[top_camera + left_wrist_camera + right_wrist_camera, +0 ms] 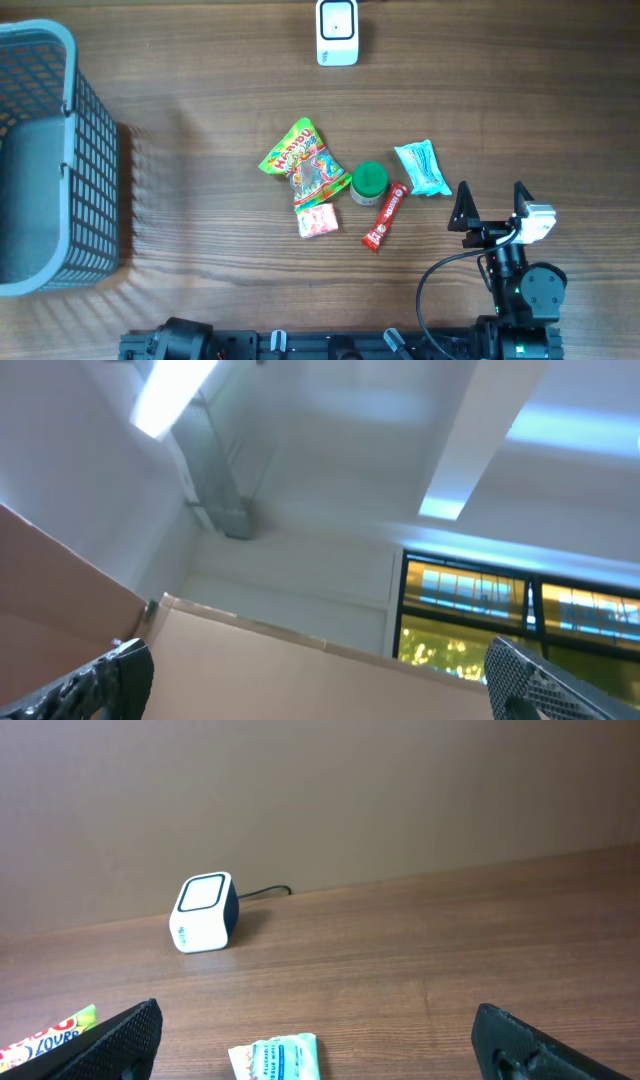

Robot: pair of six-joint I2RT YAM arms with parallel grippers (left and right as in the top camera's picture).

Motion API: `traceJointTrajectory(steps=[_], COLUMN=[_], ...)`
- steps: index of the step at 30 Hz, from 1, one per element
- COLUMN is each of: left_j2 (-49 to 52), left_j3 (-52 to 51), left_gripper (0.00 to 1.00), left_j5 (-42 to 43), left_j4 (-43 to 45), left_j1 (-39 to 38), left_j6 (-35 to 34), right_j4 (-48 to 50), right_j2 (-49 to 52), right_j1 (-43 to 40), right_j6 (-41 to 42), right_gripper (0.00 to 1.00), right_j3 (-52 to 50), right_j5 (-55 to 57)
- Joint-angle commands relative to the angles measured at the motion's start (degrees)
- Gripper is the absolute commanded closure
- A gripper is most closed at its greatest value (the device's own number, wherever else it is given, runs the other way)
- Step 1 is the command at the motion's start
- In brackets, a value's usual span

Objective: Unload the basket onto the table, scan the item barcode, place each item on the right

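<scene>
1. Right arm (520, 285): I see it at the table's lower right, forearm running away from its base, with the wrist level and facing the far edge.
2. Right gripper (492, 200): the jaws are spread fully apart with nothing between them. It hangs above the wooden table (200, 120), just beside the teal tissue packet (423, 168) and not touching it.
3. Left arm (175, 338): it is raised high at the near edge, mostly out of frame.
4. Left gripper (315, 660): it is tilted upward towards a ceiling light (170, 395), with the fingers wide apart and empty.
5. Barcode scanner (337, 32): a white box that sits at the far edge, centre, well apart from both grippers. In the right wrist view its window (203, 893) faces up.
6. Items, grouped mid-table: Haribo gummy bag (300, 160), pink candy pack (317, 220) at its lower end, green-capped tub (369, 182), and red stick sachet (385, 215) just beside the tub. None is held.
7. Grey mesh basket (95, 150): at the far left.
</scene>
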Motion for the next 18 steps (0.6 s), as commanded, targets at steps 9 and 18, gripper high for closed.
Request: traceJointTrajectory(steps=[9,18], left_j2=[-0.59,-0.57], left_j3=[-2.12,-12.7], left_gripper=[0.0,0.0], left_j5=[0.07,-1.66], left_j4=[0.98,-4.87], left_j1=[3.45,3.41], left_j6=[-0.76,-3.56], right_j4=[0.13,0.15], right_j2=[-0.24,-0.24], right_j1=[0.46,0.46], right_j6=[0.57,0.57], right_gripper=[0.0,0.0], right_j3=[-0.07,-0.07], right_j5=[0.61,0.61])
